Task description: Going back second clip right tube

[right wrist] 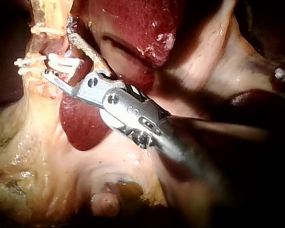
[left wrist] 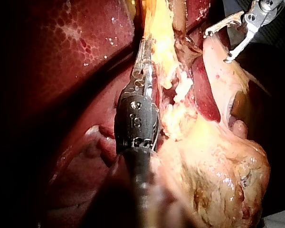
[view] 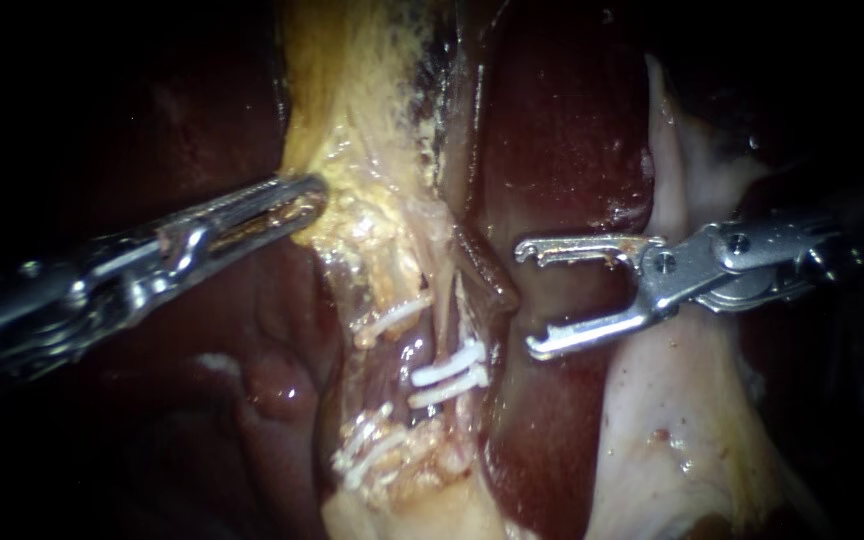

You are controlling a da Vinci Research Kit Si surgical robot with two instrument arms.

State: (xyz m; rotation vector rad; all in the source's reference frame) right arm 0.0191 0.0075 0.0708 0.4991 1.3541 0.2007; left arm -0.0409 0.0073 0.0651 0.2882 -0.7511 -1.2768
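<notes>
Right tube (view: 449, 335), centre of the endoscope view, two white clips (view: 447, 367) across it: soft, slick, tear-prone, so hold beside the clips. Right instrument (view: 529, 300) at its 3 o'clock, jaws spread, empty; left instrument (view: 312, 195) at 10 o'clock pinches yellow fatty tissue (view: 357, 220). Left wrist view: jaw tips buried in tissue; right wrist view: tube hardly traceable.

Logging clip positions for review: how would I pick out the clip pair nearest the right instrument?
A yellowish strip of tissue runs down the middle between dark red liver. Halfway down it, beside the lower tip of the right instrument's open end effector, two white clips lie crosswise. Unlike the lone clip to their upper left and the cluster below, they lie parallel.
</notes>
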